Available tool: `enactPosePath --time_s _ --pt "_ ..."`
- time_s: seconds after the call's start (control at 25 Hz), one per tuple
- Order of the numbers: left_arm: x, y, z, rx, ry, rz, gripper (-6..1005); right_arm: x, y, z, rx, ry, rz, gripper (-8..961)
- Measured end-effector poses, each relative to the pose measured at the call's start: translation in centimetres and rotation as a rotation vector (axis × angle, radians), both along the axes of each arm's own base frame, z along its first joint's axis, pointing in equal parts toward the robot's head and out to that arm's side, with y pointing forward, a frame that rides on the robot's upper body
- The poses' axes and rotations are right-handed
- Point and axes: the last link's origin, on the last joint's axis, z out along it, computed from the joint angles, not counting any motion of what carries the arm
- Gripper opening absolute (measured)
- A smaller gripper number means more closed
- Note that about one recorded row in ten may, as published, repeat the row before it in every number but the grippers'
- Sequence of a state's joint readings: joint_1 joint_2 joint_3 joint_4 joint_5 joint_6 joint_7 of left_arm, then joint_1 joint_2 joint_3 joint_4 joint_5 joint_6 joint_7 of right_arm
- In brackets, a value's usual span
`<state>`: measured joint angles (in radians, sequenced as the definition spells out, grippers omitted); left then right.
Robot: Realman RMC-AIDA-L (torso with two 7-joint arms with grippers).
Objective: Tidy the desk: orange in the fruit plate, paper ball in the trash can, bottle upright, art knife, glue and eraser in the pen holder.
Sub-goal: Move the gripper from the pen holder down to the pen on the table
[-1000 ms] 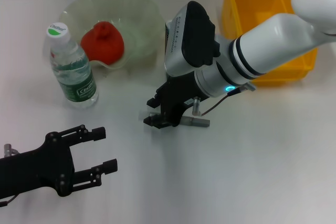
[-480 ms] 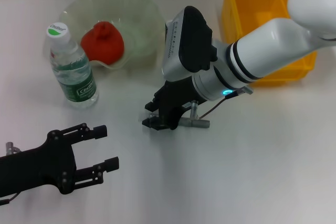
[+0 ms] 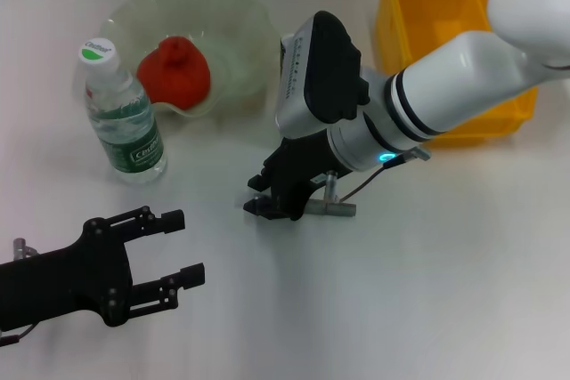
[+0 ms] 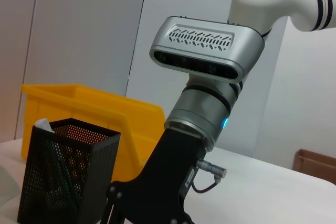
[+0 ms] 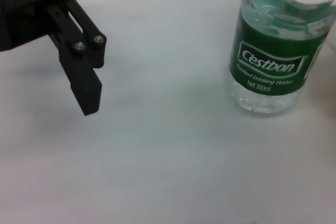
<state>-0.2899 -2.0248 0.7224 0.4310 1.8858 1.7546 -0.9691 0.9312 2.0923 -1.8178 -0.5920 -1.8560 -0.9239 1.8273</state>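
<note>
Hovering mid-frame, right gripper (image 3: 267,204) — fingers partly closed, can't tell any hold. Left gripper (image 3: 174,246) open, empty, lower left. Orange (image 3: 174,69) in fruit plate (image 3: 233,15), bottle (image 3: 123,113) upright — descend straight, slowly.

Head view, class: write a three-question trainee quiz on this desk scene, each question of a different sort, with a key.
1. True or false: the water bottle stands upright on the desk.
2. Multiple choice: what lies in the fruit plate? A) a paper ball B) the orange C) an eraser
3. Short answer: which end effector is low over the middle of the desk, and where is the other one?

Key
1. True; its cap points up, beside the plate.
2. B
3. The right end effector is low over the middle of the desk; the left end effector is at the near left, fingers open, holding nothing.
</note>
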Motion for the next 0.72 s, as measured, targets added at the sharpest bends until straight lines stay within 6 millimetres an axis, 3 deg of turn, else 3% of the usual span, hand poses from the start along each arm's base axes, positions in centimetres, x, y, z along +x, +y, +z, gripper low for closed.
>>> enactPosePath --time_s 0.72 --pt "0.14 0.12 0.07 -0.003 -0.007 0.004 738 0.39 0.16 0.02 0.011 -0.012 0.002 234"
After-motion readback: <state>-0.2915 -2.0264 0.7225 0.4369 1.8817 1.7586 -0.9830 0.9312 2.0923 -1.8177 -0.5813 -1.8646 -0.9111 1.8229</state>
